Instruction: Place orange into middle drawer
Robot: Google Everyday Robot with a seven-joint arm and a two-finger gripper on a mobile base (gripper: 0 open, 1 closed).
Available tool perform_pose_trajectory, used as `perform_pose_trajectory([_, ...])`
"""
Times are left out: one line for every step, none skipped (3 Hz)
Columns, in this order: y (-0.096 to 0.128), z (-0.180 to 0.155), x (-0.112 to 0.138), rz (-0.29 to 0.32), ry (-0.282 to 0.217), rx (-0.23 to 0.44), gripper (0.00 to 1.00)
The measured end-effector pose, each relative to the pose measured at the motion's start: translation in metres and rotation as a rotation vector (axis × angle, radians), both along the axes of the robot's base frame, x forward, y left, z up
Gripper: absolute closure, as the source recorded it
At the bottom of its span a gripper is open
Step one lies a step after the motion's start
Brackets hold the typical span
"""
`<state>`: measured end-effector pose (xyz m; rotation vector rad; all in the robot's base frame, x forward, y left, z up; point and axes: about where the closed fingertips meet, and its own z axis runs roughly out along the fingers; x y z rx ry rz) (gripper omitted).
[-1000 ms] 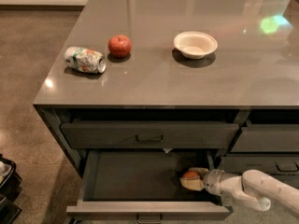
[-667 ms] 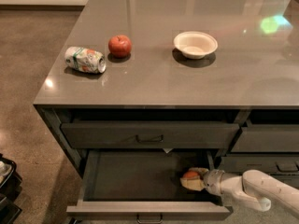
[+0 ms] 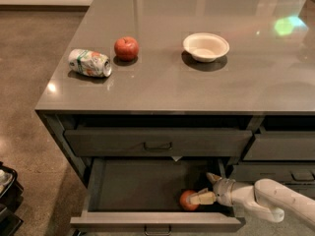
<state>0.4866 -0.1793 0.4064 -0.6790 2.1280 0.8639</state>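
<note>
The middle drawer (image 3: 142,183) is pulled out below the counter, showing its shallow dark tray. The orange (image 3: 187,201) lies on the tray floor at the front right. My gripper (image 3: 207,188) reaches into the drawer from the right, on a white arm. It is open: one finger (image 3: 202,198) points left and touches the orange's right side. The other finger (image 3: 212,177) points up and away from the orange. The orange is not held between them.
On the grey counter (image 3: 162,90) lie a crushed can (image 3: 89,63), a red apple (image 3: 126,48) and a white bowl (image 3: 206,46). The drawer front above (image 3: 157,142) is shut. Narrower drawers (image 3: 280,146) stand to the right. A dark object (image 3: 7,195) sits on the floor at left.
The orange was between the fingers a second ago. Now the fingers have spread and the orange lies a little further left and toward the drawer front.
</note>
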Motion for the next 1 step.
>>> perform_pose_trajectory([0.0000, 0.0000, 0.0000, 0.000, 0.000, 0.000, 0.00])
